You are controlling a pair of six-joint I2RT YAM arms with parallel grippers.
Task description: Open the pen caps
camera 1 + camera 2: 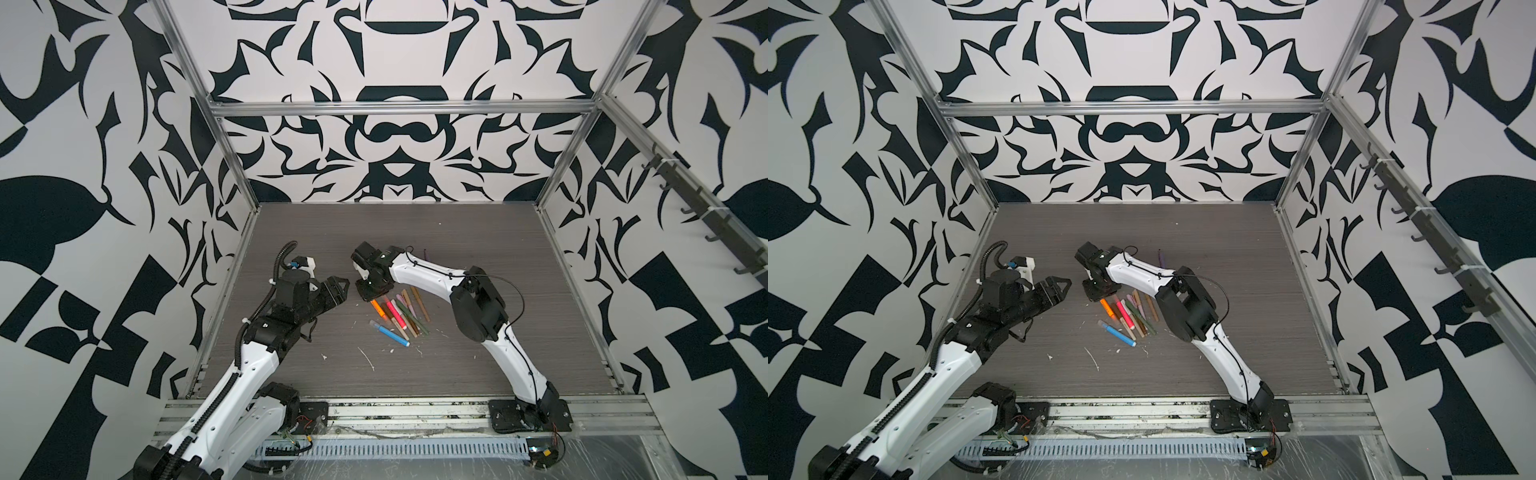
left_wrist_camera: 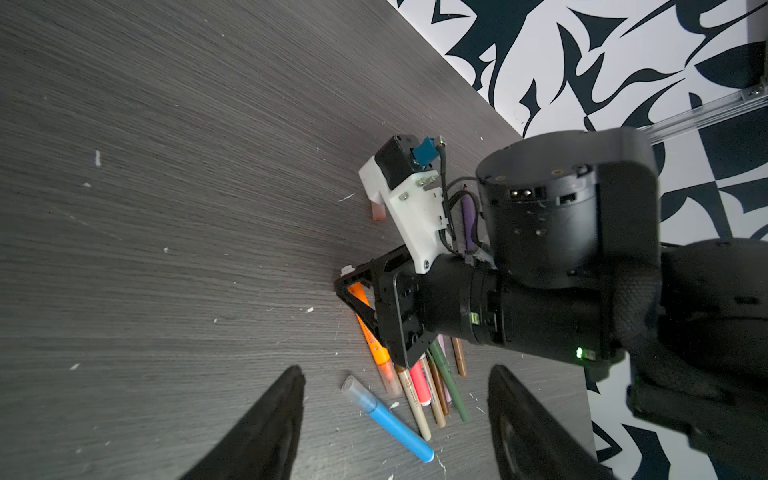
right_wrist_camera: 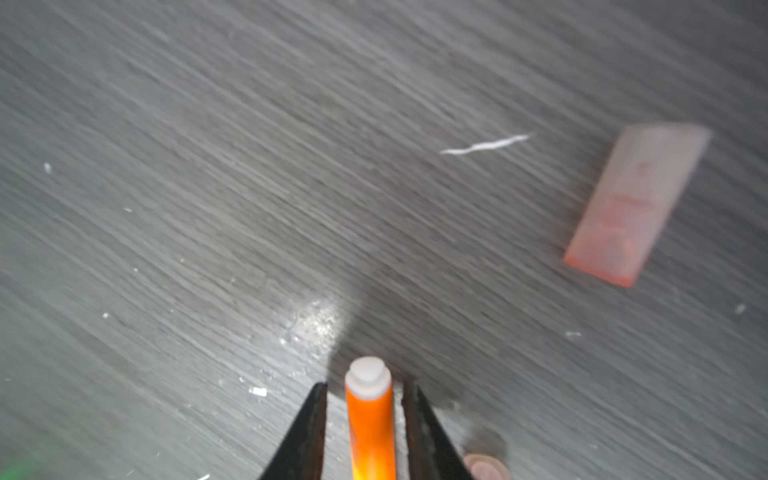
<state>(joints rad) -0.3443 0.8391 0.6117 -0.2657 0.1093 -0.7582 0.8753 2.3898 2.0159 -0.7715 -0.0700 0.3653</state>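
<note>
The pens [image 1: 405,318] lie in a loose fan near the middle of the surface [image 1: 457,249]. Most of them touch or overlap. The blue pen [image 1: 392,336] lies at the near edge of the bunch, angled away from the rest, with a clear cap [image 2: 355,388] on one end. A purple pen [image 1: 1160,259] lies apart, farther back, partly hidden by the right arm.

The right gripper [image 1: 368,293] points down at the far end of the bunch. In the right wrist view its jaws are narrow and straddle the orange pen [image 3: 370,424] - a thin gap shows on each side, so the right gripper [image 3: 365,386] is around the pen rather than clamped on it. The pen's white end stub sticks out just past the fingertips. A loose cap [image 3: 640,203], pale pink and reddish toward one end, lies flat on the surface, off to one side and clear of the jaws. In the left wrist view that cap [image 2: 378,214] peeks out from under the right arm's camera mount.

The left gripper [image 1: 338,287] sits just beside the right one, its tips pointing toward it. Its jaws are wide apart with nothing between them - the left wrist view looks past the left gripper [image 2: 395,370] onto the pens below.

White flecks [image 1: 368,357] are scattered over the surface.
</note>
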